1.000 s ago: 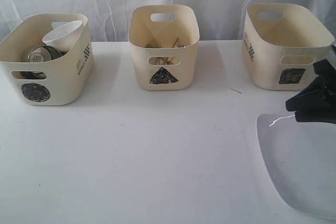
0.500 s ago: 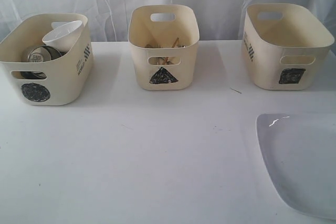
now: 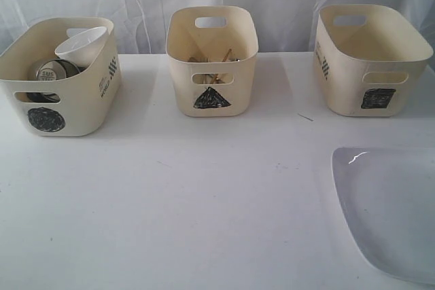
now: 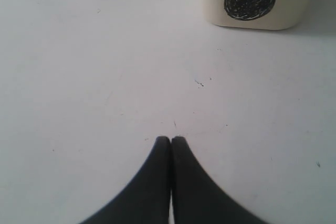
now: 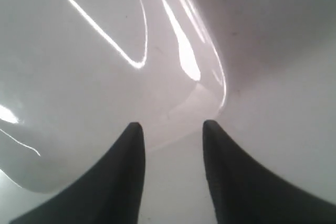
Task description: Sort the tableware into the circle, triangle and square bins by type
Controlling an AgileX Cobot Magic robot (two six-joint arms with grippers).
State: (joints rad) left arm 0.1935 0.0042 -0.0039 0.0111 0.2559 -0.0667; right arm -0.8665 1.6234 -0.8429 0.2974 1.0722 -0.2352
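Table [image 3: 204, 202]: white top, fills most of the exterior frame.

Large white square plate [image 3: 387, 208]: lies flat on the table at lower right, cut off by the frame's right edge, well apart from all three tubs.

Bins, in a row across the upper part of the frame, each upright:
- circle bin [image 3: 75, 100], upper left
- triangle bin [image 3: 180, 79], upper centre
- square bin [image 3: 340, 86], upper right, directly above the plate in the frame

Contents:
- small white bowl [image 3: 81, 44], tilted, on top of the pile in the circle bin
- steel mug [image 3: 49, 71] on its side under the bowl, same bin
- wooden chopsticks [image 3: 216, 59] in the triangle bin; other pieces there too dim to name

Left gripper [image 4: 170, 140]: jaws pressed together, holding nothing, over bare table, with the circle bin's mark visible ahead.

Right gripper [image 5: 172, 123]: jaws apart, nothing between them, tips close over the plate's rounded corner; contact cannot be told.
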